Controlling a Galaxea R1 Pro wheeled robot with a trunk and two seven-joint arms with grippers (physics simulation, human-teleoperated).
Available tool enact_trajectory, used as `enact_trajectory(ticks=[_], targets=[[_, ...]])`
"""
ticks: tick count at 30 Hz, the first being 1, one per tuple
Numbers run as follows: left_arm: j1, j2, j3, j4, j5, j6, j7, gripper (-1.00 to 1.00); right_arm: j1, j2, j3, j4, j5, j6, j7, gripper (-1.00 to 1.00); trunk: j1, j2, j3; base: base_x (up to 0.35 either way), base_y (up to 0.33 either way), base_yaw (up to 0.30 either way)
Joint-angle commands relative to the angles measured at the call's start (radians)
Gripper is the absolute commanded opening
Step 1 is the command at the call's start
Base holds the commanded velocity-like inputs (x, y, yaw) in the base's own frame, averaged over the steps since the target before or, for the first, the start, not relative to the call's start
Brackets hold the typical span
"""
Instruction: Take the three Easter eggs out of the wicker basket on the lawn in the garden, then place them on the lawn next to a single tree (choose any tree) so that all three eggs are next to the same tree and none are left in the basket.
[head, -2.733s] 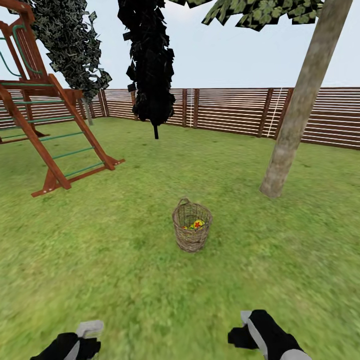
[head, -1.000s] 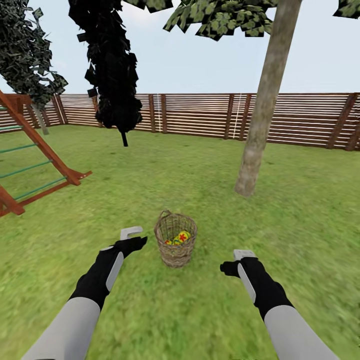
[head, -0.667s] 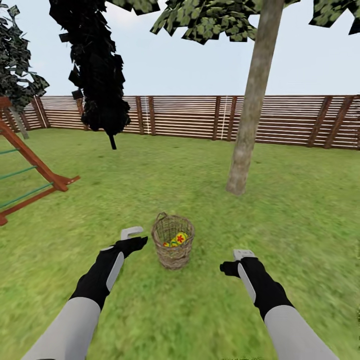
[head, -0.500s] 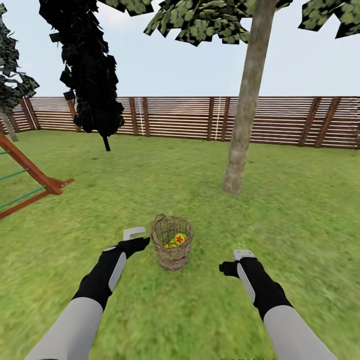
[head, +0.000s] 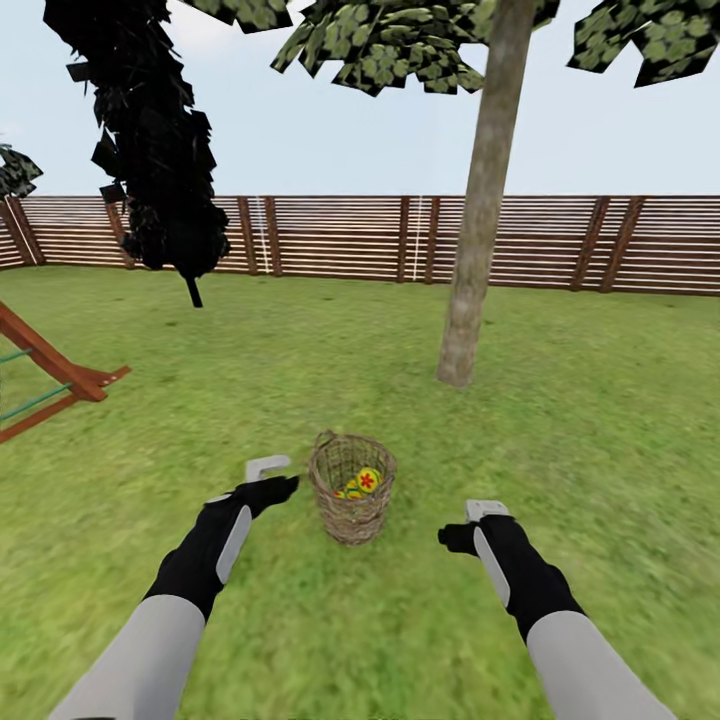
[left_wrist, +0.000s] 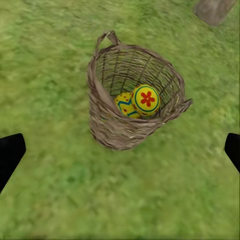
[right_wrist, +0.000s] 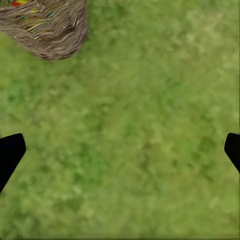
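Two Easter eggs (left_wrist: 140, 101) in upright wicker basket (left_wrist: 131, 131)

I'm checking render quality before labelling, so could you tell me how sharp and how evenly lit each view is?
Head view: flat, even light, no cast shadow under the tree or basket; near grass smeared. Left wrist view: basket and eggs fairly crisp, the lawn around them soft. Right wrist view: grass blurred throughout, basket weave streaky.

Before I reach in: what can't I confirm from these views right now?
- Egg count: in the left wrist view two Easter eggs show in the wicker basket; a third may sit beneath them.
- Head view: eggs too small to count through the weave.
- Right wrist view: the picture's edge cuts off the basket.
- Tree: the canopy is cropped in the head view.
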Motion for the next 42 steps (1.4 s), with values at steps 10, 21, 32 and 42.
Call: enact_trajectory(ticks=[10, 21, 32, 42], targets=[[0.0, 0.001, 0.004, 0.001, 0.009, 0.01, -0.003, 1.0, -0.002, 0.001, -0.003, -0.006, -0.009, 0.03, -0.007, 1.0, 0.0, -0.001, -0.017, 0.0, 0.338, -0.031], [0.0, 0.003, 0.002, 0.0, 0.007, 0.047, -0.004, 1.0, -0.006, -0.001, -0.005, -0.01, -0.011, 0.051, -0.007, 1.0, 0.0, -0.001, -0.029, 0.056, 0.331, -0.206], [0.0, 0.003, 0.0, -0.001, 0.005, 0.054, -0.004, 1.0, -0.007, -0.002, -0.006, -0.01, -0.013, 0.068, -0.002, 1.0, 0.0, -0.001, -0.036, 0.244, 0.269, -0.271], [0.0, 0.004, -0.001, 0.0, 0.005, 0.057, -0.004, 1.0, -0.007, -0.004, -0.009, -0.01, -0.013, 0.064, 0.0, 1.0, 0.0, -0.001, -0.04, 0.26, 0.261, -0.28]])
